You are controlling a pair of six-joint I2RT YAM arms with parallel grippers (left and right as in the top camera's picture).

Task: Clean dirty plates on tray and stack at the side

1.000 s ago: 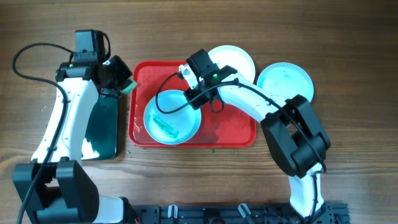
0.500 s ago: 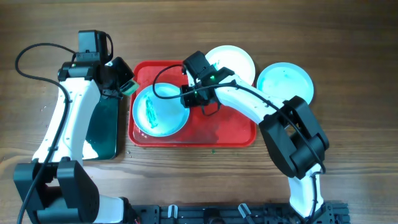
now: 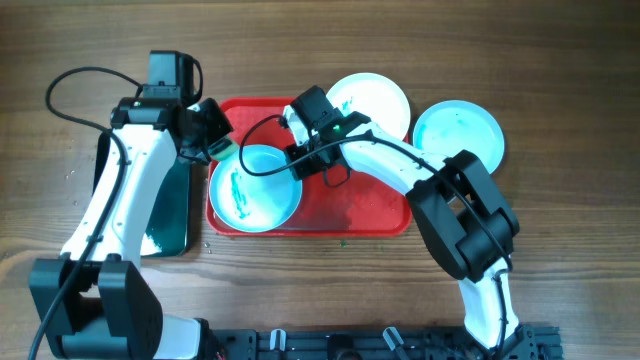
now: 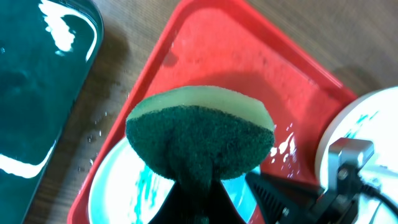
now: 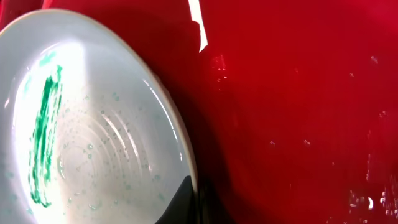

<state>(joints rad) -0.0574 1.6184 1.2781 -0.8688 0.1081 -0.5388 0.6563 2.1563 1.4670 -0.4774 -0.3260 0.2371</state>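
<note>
The pale mint-green round plate [image 3: 255, 190], streaked with teal, lies at the left end of the large red rectangular plastic tray [image 3: 375, 205], its rim reaching the tray's left edge. The right gripper [image 3: 300, 163] pinches this plate's right rim, its jaws narrowed onto it. In the right wrist view a dark fingertip [image 5: 183, 202] sits on the rim, and the teal streak runs down the plate's left half. The left gripper [image 3: 220, 148] hovers at the plate's far-left rim, clamped on a green scouring sponge [image 4: 199, 137]; whether the sponge touches the plate cannot be told. A white round plate [image 3: 375, 95] with faint teal marks sits at the tray's far edge. A second mint-green plate [image 3: 458, 135] lies on the wooden table [image 3: 560, 250] to the right of the tray. A black tray of green water [image 3: 168, 205] lies just left of the tray.
</note>
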